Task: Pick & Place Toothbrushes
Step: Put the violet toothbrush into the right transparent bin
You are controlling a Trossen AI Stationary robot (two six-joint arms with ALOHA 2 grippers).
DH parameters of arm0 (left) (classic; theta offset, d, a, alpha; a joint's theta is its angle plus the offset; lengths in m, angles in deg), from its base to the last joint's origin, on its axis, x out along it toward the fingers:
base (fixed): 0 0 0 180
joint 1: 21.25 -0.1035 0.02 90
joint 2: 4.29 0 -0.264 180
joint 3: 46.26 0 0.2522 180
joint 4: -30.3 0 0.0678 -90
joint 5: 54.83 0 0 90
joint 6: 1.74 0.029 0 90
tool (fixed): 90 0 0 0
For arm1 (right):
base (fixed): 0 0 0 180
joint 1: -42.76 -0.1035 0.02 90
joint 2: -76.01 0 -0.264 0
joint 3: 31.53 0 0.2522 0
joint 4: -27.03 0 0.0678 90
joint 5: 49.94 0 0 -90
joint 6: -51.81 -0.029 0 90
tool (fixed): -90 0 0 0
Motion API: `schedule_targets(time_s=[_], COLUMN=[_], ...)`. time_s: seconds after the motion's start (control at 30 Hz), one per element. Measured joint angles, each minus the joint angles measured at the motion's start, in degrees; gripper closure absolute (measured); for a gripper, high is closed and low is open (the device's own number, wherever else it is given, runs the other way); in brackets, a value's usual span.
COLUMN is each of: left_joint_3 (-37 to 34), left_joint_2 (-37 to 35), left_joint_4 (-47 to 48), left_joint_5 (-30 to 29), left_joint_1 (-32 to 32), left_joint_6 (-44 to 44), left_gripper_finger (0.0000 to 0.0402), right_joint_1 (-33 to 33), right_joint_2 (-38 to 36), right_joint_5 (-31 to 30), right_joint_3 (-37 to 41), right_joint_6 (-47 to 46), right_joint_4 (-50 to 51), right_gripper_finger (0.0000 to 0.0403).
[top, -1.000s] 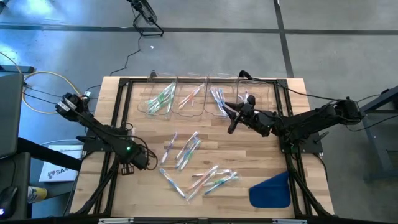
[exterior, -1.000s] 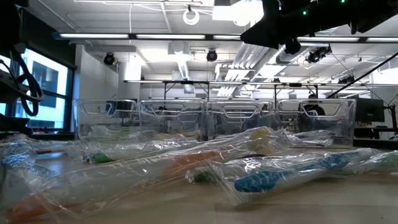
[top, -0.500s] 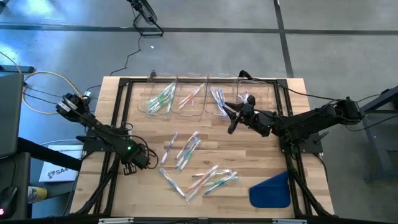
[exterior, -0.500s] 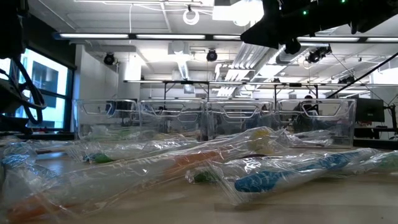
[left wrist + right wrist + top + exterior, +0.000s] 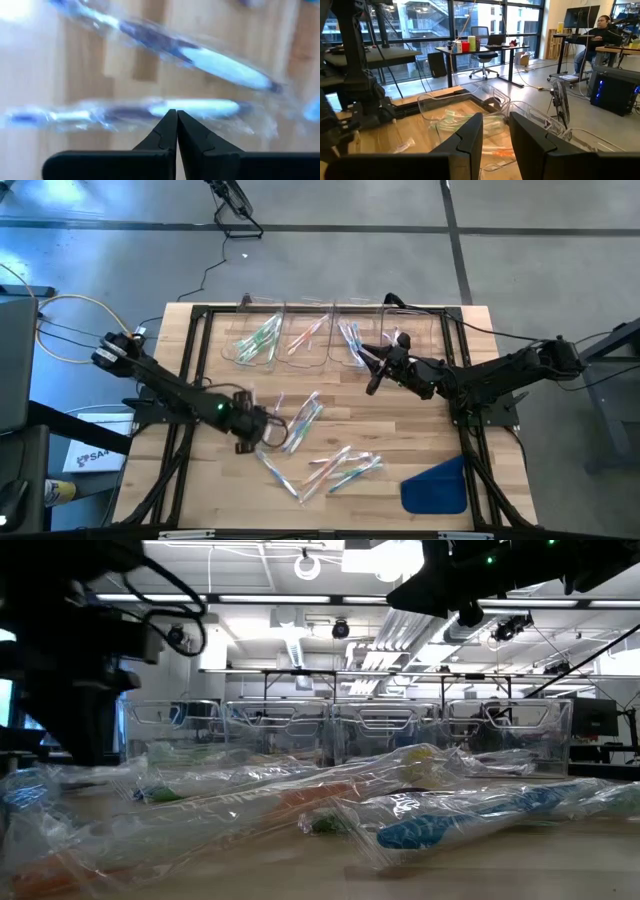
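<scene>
Several plastic-wrapped toothbrushes lie loose on the middle of the wooden table, and they fill the foreground of the low view. More of them lie in the clear bins along the far edge. My left gripper is shut and points steeply down over the left end of the loose pile. In the left wrist view its tips stand right in front of a blue-toned wrapped toothbrush. My right gripper hovers level in front of the bins, open, with nothing between its fingers. My left gripper's shut fingertips stand right over the wrapped toothbrush, coming from above and pointing down. I cannot tell whether they touch it.
A blue flat cloth-like piece lies at the table's near right corner. Four clear bins line the far edge. A black frame runs along the table's sides. A person sits at a desk in the room behind.
My left gripper has swung from the table's left edge toward the right, over the loose toothbrushes, tipping to point more steeply down. Most of the move came in the last half second. It has stayed shut. The toothbrushes have not shifted.
</scene>
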Motion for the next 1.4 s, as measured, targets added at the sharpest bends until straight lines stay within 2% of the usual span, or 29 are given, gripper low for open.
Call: schedule_targets(time_s=[0.13,0.37,0.57,0.87,1.07,1.4], left_joint_3=[0.02,0.02,0.04,0.04,0.04,0.07], left_joint_2=[-0.02,-0.77,-3.40,-3.89,-3.89,-3.89], left_joint_4=[-0.24,1.79,9.34,8.03,-0.09,-13.00], left_joint_5=[1.09,2.17,5.76,6.36,6.25,5.66], left_joint_1=[-3.45,-7.92,-11.73,-12.06,-12.04,-12.04], left_joint_6=[4.81,8.02,3.91,5.22,1.64,2.66], left_gripper_finger=[0.0397,0.0397,0.0397,0.0397,0.0397,0.0397], right_joint_1=[-0.02,-0.02,-0.02,-0.02,-0.02,-0.02], right_joint_2=[0.00,0.00,0.00,0.00,0.00,0.00], right_joint_5=[0.00,-0.02,-0.02,-0.02,-0.01,-0.02], right_joint_3=[0.00,0.00,0.00,0.00,0.00,0.00], right_joint_6=[0.00,0.07,0.13,0.04,0.03,0.12], right_joint_4=[0.00,0.00,0.05,0.24,0.26,0.31], right_gripper_finger=[0.0312,0.0312,0.0312,0.0312,0.0312,0.0312])
